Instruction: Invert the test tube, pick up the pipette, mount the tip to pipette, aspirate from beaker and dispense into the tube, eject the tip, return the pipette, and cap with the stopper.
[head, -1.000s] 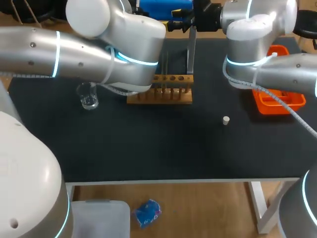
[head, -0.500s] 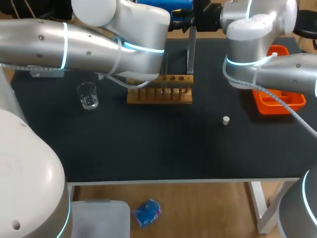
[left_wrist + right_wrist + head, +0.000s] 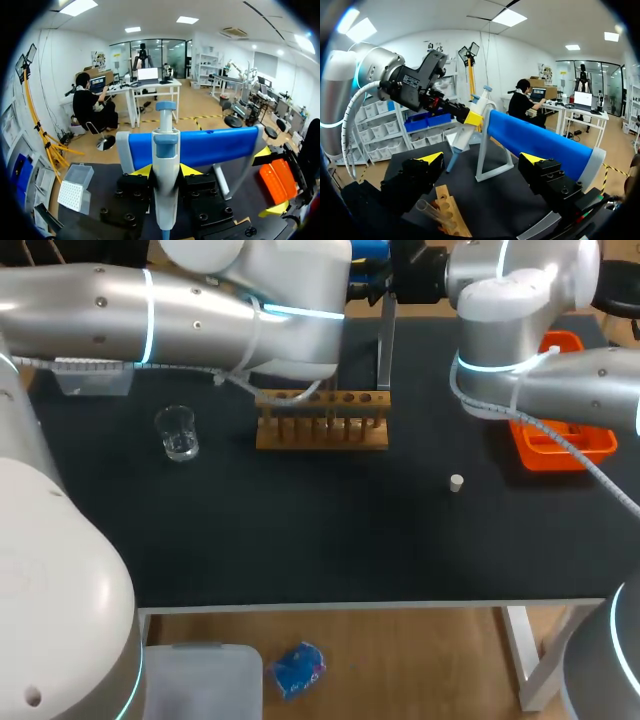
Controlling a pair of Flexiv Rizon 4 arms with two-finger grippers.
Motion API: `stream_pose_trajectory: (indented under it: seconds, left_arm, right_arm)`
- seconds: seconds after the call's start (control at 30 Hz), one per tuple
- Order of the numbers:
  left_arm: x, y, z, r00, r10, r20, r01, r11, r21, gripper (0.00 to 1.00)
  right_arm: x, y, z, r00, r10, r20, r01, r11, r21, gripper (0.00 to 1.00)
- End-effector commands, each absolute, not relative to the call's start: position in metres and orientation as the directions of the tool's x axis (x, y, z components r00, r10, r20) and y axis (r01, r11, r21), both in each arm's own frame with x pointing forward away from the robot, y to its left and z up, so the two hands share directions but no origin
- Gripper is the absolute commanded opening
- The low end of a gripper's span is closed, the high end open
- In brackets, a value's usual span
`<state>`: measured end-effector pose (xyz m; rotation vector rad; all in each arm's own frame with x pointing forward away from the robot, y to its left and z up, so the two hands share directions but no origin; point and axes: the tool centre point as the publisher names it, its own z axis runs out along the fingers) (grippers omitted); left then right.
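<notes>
My left gripper (image 3: 166, 172) is shut on a white pipette (image 3: 166, 150) with a blue top, held upright just in front of the blue bar of the pipette stand (image 3: 210, 146). The right wrist view shows that same grip from the side: the left gripper (image 3: 472, 118) holds the pipette (image 3: 461, 136) beside the stand (image 3: 535, 141). My right gripper (image 3: 482, 160) stands open and empty above the wooden rack (image 3: 451, 215), where a glass test tube (image 3: 431, 212) sits. The rack (image 3: 322, 422), beaker (image 3: 178, 433) and white stopper (image 3: 456, 482) rest on the black table.
An orange tray (image 3: 560, 445) lies at the table's right side under my right arm. A white tip box (image 3: 74, 189) stands at the back left. My left arm (image 3: 200, 320) spans the back of the table above the rack. The stand's grey post (image 3: 385, 340) rises behind the rack.
My left arm has swung toward the back of the table with the pipette in its gripper, uncovering more of the rack. The right arm has stayed still.
</notes>
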<state>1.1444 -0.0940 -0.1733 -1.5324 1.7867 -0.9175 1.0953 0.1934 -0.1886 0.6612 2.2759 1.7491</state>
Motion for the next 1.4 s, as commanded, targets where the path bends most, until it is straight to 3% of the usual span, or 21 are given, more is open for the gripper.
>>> stream_pose_trajectory:
  seconds: [0.03,1.4]
  left_arm:
    - [1.151,-0.096,-0.173,-0.143,-0.990,-0.017,-0.585,0.099,-0.805,0.00]
    - [1.165,-0.092,-0.179,-0.101,-0.995,-0.021,-0.610,0.079,-0.788,0.00]
  right_arm:
    - [1.096,0.193,-0.189,-0.881,0.458,0.114,0.229,0.203,0.952,1.00]
    - [1.096,0.193,-0.189,-0.881,0.458,0.114,0.229,0.203,0.952,1.00]
